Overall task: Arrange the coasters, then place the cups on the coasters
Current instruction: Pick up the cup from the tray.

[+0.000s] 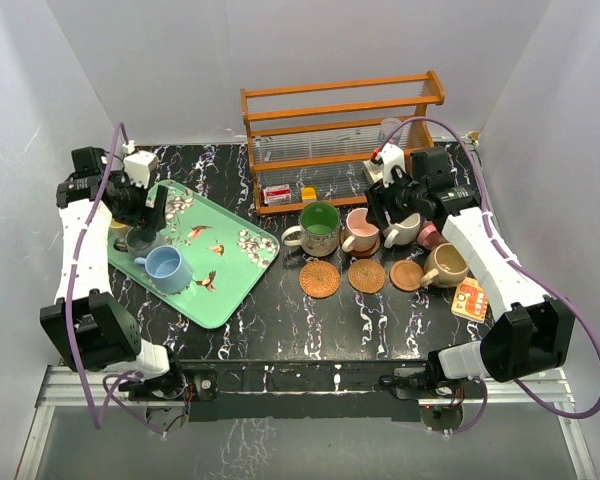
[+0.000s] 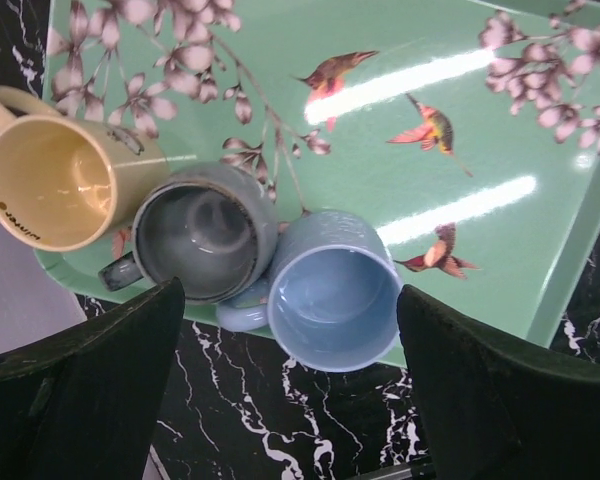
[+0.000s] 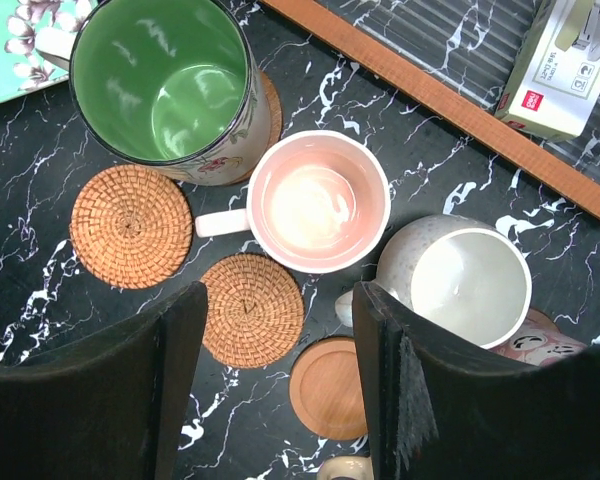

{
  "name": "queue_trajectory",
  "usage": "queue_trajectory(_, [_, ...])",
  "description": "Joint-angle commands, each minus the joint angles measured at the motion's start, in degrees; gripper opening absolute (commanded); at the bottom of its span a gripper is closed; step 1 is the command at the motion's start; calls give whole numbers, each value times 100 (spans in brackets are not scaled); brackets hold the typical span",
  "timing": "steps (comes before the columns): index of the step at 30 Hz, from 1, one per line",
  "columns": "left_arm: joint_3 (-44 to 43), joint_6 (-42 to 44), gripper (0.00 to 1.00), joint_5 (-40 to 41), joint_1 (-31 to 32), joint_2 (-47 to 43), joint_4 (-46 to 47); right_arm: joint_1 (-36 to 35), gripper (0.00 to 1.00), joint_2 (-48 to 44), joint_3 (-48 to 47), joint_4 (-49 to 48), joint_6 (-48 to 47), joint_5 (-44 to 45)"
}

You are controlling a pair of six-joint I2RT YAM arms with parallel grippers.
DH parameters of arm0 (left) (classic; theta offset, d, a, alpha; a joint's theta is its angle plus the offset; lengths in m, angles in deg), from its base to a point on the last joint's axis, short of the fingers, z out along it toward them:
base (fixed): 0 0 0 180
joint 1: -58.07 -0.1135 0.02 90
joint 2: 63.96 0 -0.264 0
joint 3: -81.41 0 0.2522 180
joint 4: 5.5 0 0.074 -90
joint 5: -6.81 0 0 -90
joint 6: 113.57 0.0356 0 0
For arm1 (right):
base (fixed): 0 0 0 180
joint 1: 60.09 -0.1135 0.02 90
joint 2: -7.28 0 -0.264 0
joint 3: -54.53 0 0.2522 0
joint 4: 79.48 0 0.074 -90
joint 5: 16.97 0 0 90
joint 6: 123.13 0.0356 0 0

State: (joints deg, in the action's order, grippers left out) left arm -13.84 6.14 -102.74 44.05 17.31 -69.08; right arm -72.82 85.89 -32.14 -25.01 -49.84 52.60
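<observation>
On the green tray (image 2: pixel 450 100) a light blue cup (image 2: pixel 332 290), a dark grey cup (image 2: pixel 202 232) and a yellow cup (image 2: pixel 50 180) stand touching. My left gripper (image 2: pixel 290 400) hovers open above the tray's edge, by the blue cup. At the table's middle stand a green cup (image 3: pixel 160 85) on a coaster (image 3: pixel 272 105), a pink cup (image 3: pixel 318 200), a cream cup (image 3: pixel 460 280) and a darker pink cup (image 1: pixel 430 237). A tan cup (image 1: pixel 446 265) sits nearer. Two woven coasters (image 3: pixel 130 225) (image 3: pixel 252 310) and a smooth one (image 3: pixel 330 388) lie bare. My right gripper (image 3: pixel 280 390) is open above them, empty.
A wooden rack (image 1: pixel 340 110) stands along the back, with a white box (image 3: pixel 565 60) and small items at its foot. A small orange card (image 1: pixel 470 299) lies at the right, beside my right arm. The tray (image 1: pixel 235 270) takes up the table's left half.
</observation>
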Motion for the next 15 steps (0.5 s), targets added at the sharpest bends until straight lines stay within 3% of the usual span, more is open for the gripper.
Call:
queue_trajectory(1, [-2, 260, 84, -100, -478, 301, -69, -19, 58, -282, 29, -139, -157, -97])
queue_trajectory(8, [-312, 166, 77, 42, -1163, 935, 341, -19, 59, -234, 109, -151, -181, -145])
queue_trajectory(15, [-1304, -256, 69, 344, -1397, 1882, 768, -10, 59, -145, 125, -138, -179, -143])
